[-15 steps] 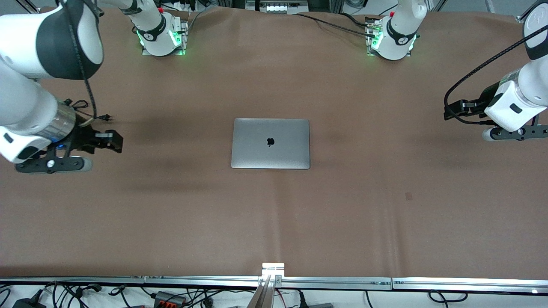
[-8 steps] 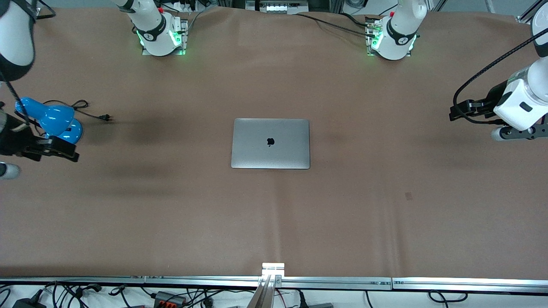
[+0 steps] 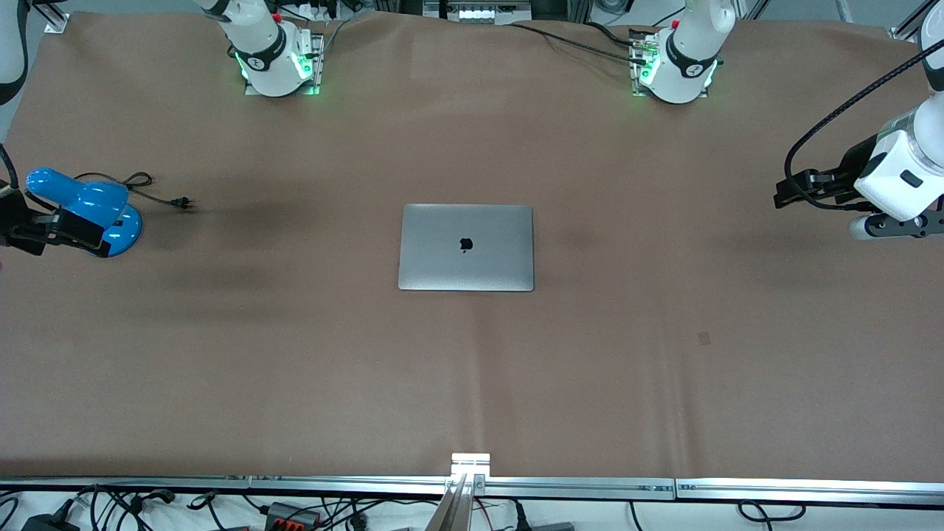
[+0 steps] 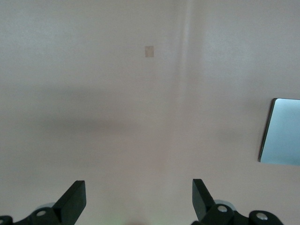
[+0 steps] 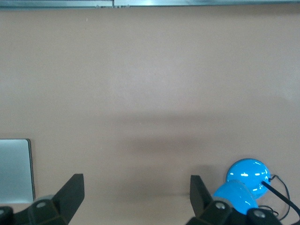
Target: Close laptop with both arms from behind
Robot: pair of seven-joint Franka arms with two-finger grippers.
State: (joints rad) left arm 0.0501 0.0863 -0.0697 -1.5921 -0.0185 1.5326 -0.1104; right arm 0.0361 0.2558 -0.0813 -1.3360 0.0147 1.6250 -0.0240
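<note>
The laptop [image 3: 466, 248] lies shut and flat in the middle of the brown table, silver lid up with its black apple logo. One edge of it shows in the left wrist view [image 4: 283, 138] and in the right wrist view [image 5: 15, 168]. My left gripper [image 3: 896, 226] [image 4: 137, 194] hovers open over bare cloth at the left arm's end of the table, well away from the laptop. My right gripper [image 5: 136, 187] is open with nothing in it over the right arm's end, beside a blue lamp. In the front view its black fingers show at the picture's edge.
A blue desk lamp [image 3: 85, 210] [image 5: 246, 180] sits at the right arm's end, its black cord and plug [image 3: 158, 193] trailing toward the laptop. A small dark patch [image 3: 703, 338] marks the cloth. A metal rail [image 3: 472, 483] runs along the table's edge nearest the front camera.
The right arm has pulled away toward its end of the table, mostly leaving the front view and uncovering the blue lamp. The left arm has barely moved. The laptop has not moved.
</note>
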